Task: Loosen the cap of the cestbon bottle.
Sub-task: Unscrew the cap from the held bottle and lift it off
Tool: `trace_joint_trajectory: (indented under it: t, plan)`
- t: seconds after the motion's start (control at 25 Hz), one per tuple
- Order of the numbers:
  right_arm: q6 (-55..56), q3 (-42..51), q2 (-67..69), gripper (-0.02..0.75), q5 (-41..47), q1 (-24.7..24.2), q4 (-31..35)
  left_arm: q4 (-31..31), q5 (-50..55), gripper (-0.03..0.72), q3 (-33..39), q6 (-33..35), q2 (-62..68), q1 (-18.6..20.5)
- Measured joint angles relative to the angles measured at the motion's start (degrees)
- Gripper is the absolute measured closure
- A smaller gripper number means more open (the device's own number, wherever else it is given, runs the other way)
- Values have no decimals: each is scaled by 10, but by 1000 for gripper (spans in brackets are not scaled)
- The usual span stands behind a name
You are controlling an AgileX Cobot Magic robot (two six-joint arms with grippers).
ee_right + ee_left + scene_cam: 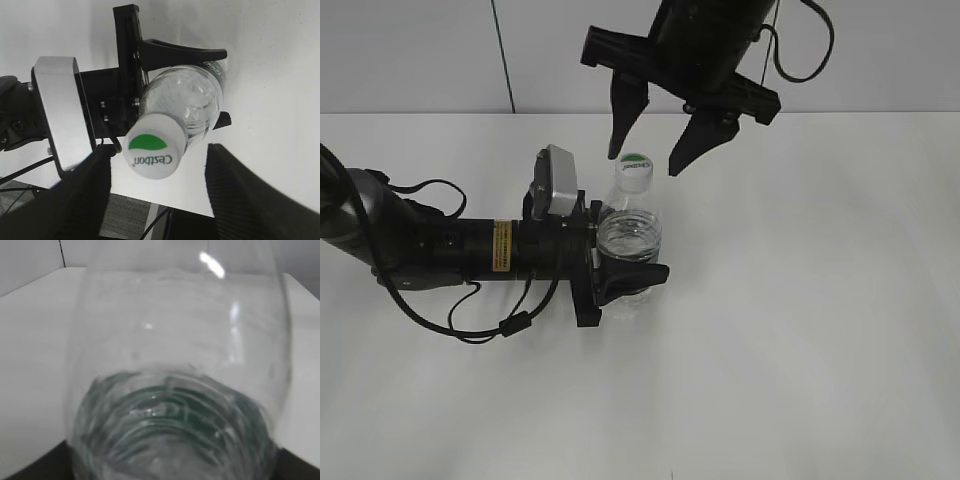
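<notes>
The cestbon bottle (pixel 629 236), clear and ribbed, stands upright on the white table with my left gripper (pixel 620 272) shut on its body. It fills the left wrist view (pixel 180 365), where the ribbed plastic looks greenish low down. Its white cap (pixel 634 170) with the green mark is on the neck. In the right wrist view the cap (pixel 153 146) sits between my right gripper's fingers. My right gripper (pixel 646 160) is open, its fingers on either side of the cap and just above it, not touching. In the right wrist view its jaws (pixel 157 192) flank the cap.
The white table (pixel 800 320) extends around the bottle. The left arm (pixel 430 245) lies across the left side with loose cables. A grey wall (pixel 410 55) stands behind. The table's edge and floor show in the right wrist view (pixel 130 217).
</notes>
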Motion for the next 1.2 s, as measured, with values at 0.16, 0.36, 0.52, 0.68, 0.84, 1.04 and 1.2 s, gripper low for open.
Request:
trace_joint_trajectory:
  t: [0.16, 0.36, 0.52, 0.68, 0.84, 1.04, 1.2]
  plan:
    - [-2, -1, 0, 282, 0, 0, -8, 0, 0, 279, 0, 0, 0, 0]
    - [-2, -1, 0, 316, 0, 0, -10, 0, 0, 279, 0, 0, 0, 0]
    - [-2, -1, 0, 328, 0, 1, -16, 0, 0, 279, 0, 0, 0, 0]
    - [-2, -1, 0, 329, 0, 6, -34, 0, 0, 279, 0, 0, 0, 0]
    - [-3, -1, 0, 322, 0, 13, -43, 0, 0, 279, 0, 0, 0, 0]
    - [-3, -1, 0, 307, 0, 15, -46, 0, 7, 279, 0, 0, 0, -1]
    - [-3, -1, 0, 307, 0, 27, -50, 0, 11, 279, 0, 0, 0, -1]
